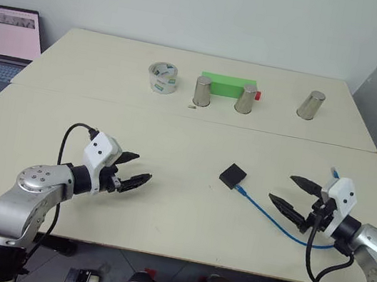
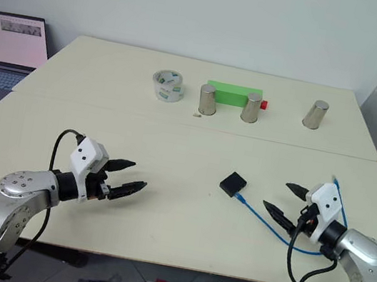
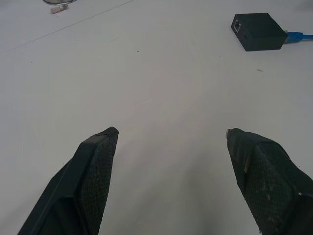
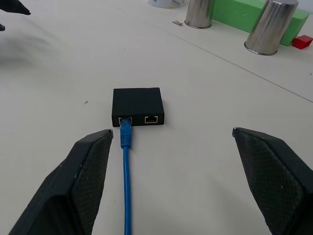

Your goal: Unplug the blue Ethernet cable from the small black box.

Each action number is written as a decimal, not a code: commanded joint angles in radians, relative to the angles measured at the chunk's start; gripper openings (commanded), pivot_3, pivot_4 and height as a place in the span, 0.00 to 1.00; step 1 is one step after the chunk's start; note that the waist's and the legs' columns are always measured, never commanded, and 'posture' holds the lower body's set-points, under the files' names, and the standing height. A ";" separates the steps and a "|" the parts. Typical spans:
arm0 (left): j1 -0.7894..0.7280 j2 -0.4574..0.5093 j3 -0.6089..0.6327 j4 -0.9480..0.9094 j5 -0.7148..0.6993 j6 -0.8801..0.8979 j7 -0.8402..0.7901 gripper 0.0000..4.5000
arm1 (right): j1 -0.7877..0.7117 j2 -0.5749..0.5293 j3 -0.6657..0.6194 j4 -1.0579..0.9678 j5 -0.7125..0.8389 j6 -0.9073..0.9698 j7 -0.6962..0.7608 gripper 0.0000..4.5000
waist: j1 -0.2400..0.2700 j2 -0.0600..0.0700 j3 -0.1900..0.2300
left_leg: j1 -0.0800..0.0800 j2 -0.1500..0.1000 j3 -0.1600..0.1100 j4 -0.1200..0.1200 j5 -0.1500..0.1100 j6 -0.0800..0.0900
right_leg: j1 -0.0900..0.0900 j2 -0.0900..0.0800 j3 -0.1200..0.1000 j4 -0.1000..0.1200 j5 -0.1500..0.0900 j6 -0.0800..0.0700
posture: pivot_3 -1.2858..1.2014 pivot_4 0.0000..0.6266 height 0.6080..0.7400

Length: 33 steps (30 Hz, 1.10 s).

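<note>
Blue Ethernet cable (image 4: 126,176): plugged into small black box (image 4: 137,105); both pincers open, empty; unbraced box may drag.

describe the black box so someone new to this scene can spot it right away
On the near half of the cream table, between the two open grippers and closer to the right gripper, lies the small black box. It is flat, squarish and matte, with the blue Ethernet cable plugged into one of two ports on its side; the metal cups stand far behind it.
</note>
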State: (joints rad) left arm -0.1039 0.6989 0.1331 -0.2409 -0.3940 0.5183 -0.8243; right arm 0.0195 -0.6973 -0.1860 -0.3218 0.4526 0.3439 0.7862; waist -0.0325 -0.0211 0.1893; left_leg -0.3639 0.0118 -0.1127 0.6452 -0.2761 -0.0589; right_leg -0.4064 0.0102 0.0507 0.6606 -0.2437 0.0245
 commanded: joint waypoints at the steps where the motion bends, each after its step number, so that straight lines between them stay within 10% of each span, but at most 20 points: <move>1: -0.010 0.006 0.010 -0.023 -0.027 -0.010 -0.025 0.84 | -0.001 -0.009 -0.036 -0.027 0.013 -0.003 0.004 0.92 | 0.000 0.000 0.000 | 0.000 0.000 0.000 0.000 0.000 0.000 | 0.000 0.000 0.000 0.000 0.000 0.000 | 0.52 0.24 1.00; 33: -0.018 0.058 -0.037 -0.089 -0.103 0.021 -0.172 0.84 | -0.089 0.045 0.167 -0.060 -0.058 0.082 -0.043 0.92 | -0.001 0.000 0.000 | 0.000 0.000 0.000 0.000 0.000 0.000 | 0.000 0.000 0.000 0.000 0.000 0.000 | 0.52 0.24 1.00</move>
State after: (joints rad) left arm -0.1034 0.7249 0.1022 -0.2721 -0.4406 0.5201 -0.9311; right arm -0.0205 -0.6626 -0.0724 -0.3782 0.4350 0.4096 0.7585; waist -0.0331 -0.0210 0.1893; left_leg -0.3639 0.0119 -0.1122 0.6452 -0.2761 -0.0589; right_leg -0.4069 0.0103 0.0510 0.6606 -0.2437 0.0245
